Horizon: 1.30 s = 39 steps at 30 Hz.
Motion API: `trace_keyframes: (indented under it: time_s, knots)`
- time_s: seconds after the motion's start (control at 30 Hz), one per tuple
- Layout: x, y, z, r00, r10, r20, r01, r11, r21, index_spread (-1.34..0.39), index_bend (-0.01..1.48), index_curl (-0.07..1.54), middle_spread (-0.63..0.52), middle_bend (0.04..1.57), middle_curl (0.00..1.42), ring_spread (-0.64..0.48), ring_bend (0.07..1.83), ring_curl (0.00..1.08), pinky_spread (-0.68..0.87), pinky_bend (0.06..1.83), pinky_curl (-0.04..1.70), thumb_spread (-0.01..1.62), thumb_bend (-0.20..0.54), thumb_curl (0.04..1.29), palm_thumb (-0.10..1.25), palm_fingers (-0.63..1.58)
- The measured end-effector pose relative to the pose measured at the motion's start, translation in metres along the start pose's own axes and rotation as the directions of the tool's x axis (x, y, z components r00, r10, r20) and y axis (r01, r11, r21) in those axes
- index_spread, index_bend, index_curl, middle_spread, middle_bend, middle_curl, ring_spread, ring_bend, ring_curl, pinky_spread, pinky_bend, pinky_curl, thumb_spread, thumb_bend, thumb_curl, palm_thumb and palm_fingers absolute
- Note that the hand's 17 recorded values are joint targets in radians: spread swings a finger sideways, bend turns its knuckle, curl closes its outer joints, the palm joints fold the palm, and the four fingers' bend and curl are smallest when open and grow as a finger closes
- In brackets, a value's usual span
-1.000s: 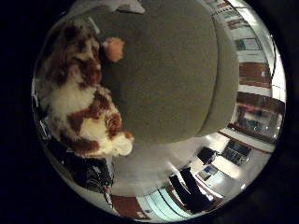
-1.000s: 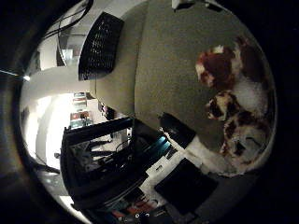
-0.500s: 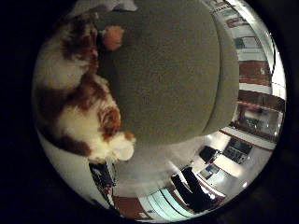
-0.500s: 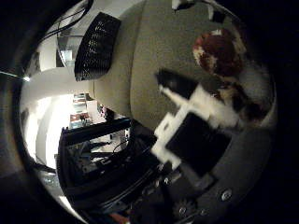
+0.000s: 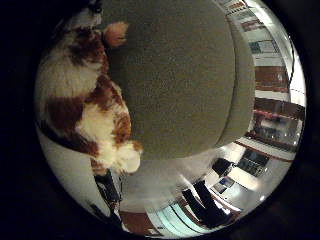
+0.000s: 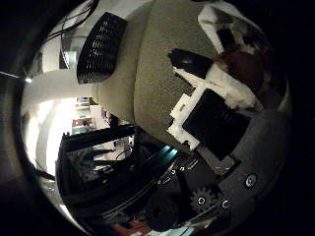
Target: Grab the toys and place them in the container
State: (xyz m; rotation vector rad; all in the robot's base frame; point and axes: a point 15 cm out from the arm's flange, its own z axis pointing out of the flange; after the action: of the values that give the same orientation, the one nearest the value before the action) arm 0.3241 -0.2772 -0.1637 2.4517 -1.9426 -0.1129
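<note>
I have the brown-and-white plush dog [image 5: 82,107] lying lengthwise on the grey cushion [image 5: 180,75] right against my palm, and my robot hand [image 6: 211,118] is curling its fingers round it.

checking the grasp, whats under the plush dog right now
The brown-and-white plush dog lies on a grey cushion. The hand covers part of it, so the surface directly beneath the dog cannot be seen.

The hand [image 6: 211,123] fills the lower right of the thumb-side view: white blocky finger segments, black square panels, grey body with silver screws, a small gear.
</note>
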Motion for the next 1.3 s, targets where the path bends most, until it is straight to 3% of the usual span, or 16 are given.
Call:
trace_keyframes:
  time_s: [0.27,0.53,0.97,1.3]
  knots:
    - [0.014,-0.008,-0.003,0.998,-0.014,-0.058,0.017,0.999,0.048,-0.31,1.0,0.92,-0.17,1.23,0.81,-0.22,1.35,0.66,-0.19,1.53,0.49,1.07,-0.005,0.46,1.03,1.17]
    - [0.037,-0.003,-0.018,0.995,-0.004,-0.097,0.012,0.997,0.075,-0.26,1.08,0.89,-0.14,1.3,0.78,-0.21,1.37,0.71,-0.17,1.53,0.59,1.11,-0.008,0.53,1.08,1.14]
    - [0.05,0.001,-0.117,0.99,0.029,-0.138,-0.015,0.995,0.102,-0.24,1.1,0.85,-0.13,1.34,0.73,-0.2,1.4,0.7,-0.18,1.47,0.69,1.11,-0.011,0.59,1.09,1.15]
    - [0.025,-0.049,-0.189,0.992,0.046,-0.121,-0.025,0.986,0.165,-0.23,1.12,0.84,-0.13,1.35,0.72,-0.2,1.4,0.71,-0.18,1.44,0.75,1.11,-0.011,0.61,1.09,1.14]
